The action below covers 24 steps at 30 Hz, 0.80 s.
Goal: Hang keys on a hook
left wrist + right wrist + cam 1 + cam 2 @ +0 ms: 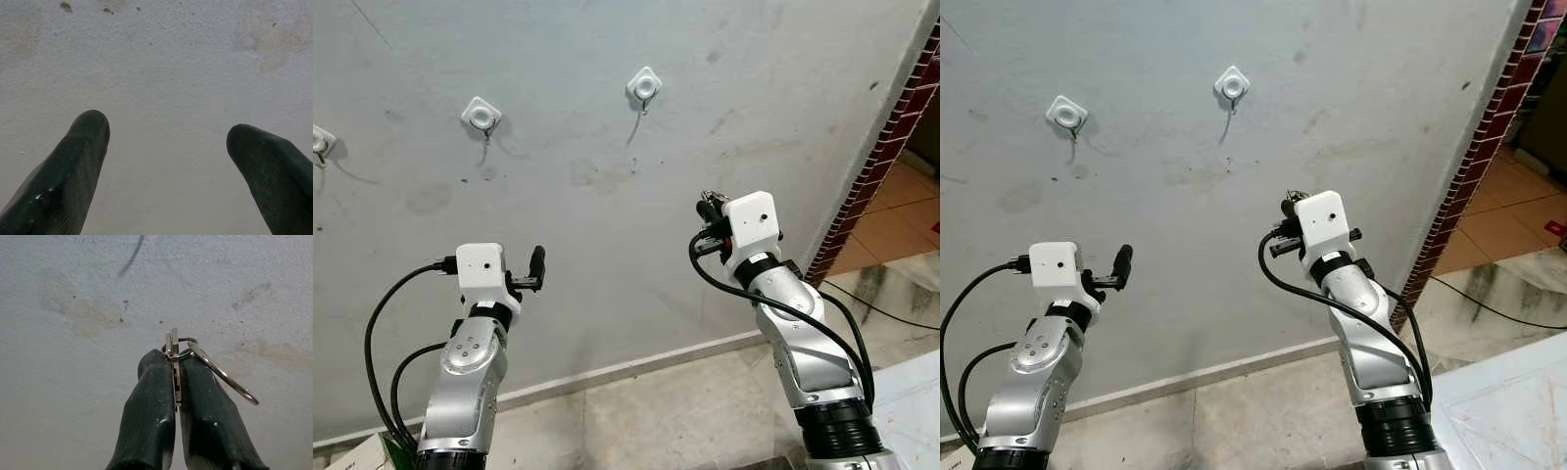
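hooks: three on the wall [607, 196] across the upper frame, one at the left edge [319, 142], one left of centre [481, 115], one at centre [645, 87]
left gripper [536, 266]: lower left, below the middle hook
right gripper [707, 211]: right of centre, below the centre hook
keys [174, 363]: between the right gripper's fingers
floor [685, 411]: bottom, at the wall's foot

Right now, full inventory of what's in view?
wall hooks: three, white, on the grey wall; one at the left edge, one left of centre, one at centre
keys: small bunch on a silver ring, pinched in the right gripper
brick edging: red-brown, at the wall's right end
floor: pale tiles below the wall
left gripper: black fingers apart, holding nothing, facing the wall
right gripper: black, raised toward the wall below the centre hook
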Motion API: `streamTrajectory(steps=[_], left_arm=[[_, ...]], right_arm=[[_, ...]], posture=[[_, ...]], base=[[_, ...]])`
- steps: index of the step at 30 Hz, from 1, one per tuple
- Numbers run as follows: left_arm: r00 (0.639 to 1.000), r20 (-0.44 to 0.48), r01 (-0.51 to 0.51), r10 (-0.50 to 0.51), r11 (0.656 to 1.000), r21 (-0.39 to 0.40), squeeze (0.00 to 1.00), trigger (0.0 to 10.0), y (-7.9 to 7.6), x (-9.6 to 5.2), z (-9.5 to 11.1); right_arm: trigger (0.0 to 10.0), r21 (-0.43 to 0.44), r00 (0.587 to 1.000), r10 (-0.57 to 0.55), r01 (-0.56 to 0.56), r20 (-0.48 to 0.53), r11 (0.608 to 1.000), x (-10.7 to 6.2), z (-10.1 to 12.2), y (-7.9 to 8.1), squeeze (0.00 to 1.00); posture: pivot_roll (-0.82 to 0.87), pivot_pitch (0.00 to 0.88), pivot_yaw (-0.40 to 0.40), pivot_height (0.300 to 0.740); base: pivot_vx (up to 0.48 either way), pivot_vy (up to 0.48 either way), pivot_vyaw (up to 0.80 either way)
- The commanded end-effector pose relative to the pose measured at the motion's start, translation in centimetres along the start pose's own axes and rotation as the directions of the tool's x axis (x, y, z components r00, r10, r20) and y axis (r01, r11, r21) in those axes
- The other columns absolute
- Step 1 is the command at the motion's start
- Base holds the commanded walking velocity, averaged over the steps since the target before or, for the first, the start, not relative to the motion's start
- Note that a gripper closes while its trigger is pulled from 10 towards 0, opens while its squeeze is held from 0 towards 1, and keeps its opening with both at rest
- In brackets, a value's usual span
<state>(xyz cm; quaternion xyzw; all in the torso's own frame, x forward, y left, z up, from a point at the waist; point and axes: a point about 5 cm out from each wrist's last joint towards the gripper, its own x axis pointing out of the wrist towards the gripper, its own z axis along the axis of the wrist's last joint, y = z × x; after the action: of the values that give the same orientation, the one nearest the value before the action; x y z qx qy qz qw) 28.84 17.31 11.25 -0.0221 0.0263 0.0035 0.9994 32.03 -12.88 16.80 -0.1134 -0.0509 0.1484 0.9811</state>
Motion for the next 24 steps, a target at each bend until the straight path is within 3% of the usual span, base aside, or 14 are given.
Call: streamTrajectory(steps=[1, 24], left_arm=[[1.0, 0.016, 0.0, 0.0, 1.0, 0.011, 0.0, 10.0, 0.19, -0.05, 0.36], [1.0, 0.009, 0.008, -0.008, 1.0, 0.011, 0.0, 10.0, 0.17, -0.08, 0.22]], right_arm=[[10.0, -0.005, 0.999, 0.006, -0.006, 0.045, 1.0, 0.16, 1.0, 0.11, 0.0], [10.0, -0.005, 0.999, 0.015, -0.014, 0.036, 1.0, 0.22, 0.85, 0.23, 0.0]], posture=[[-0.01, 0.0, 0.076, 0.74], [-0.01, 0.002, 0.075, 0.74]], base=[[0.0, 0.0, 0.0], [0.306, 0.0, 0.0]])
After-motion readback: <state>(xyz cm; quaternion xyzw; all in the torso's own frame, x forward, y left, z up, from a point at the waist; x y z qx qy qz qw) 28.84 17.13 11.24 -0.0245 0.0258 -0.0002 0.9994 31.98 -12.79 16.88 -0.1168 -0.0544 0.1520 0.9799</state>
